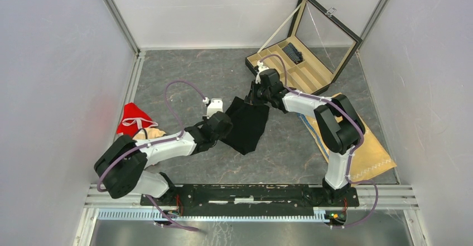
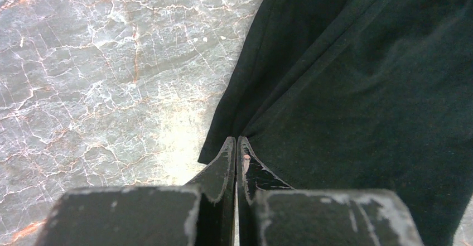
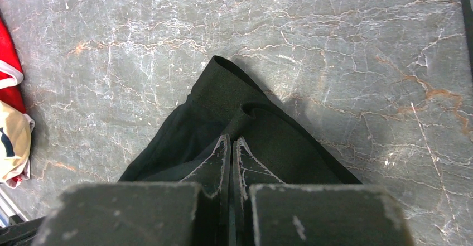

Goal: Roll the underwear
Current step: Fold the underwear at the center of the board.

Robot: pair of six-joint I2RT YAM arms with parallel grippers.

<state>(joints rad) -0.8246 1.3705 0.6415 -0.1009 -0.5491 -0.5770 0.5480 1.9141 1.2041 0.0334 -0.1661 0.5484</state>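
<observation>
Underwear (image 1: 248,126), black, held between our left fingers (image 2: 220,165) and right fingers (image 3: 215,162), both clamped on hems; we risk thin edge slipping free under tension.

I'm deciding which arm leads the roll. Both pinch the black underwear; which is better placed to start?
Probably the right. The right gripper is shut on a curled-over corner of the black underwear, with bare table ahead. The left gripper is shut on a flat side edge, better for anchoring.
</observation>
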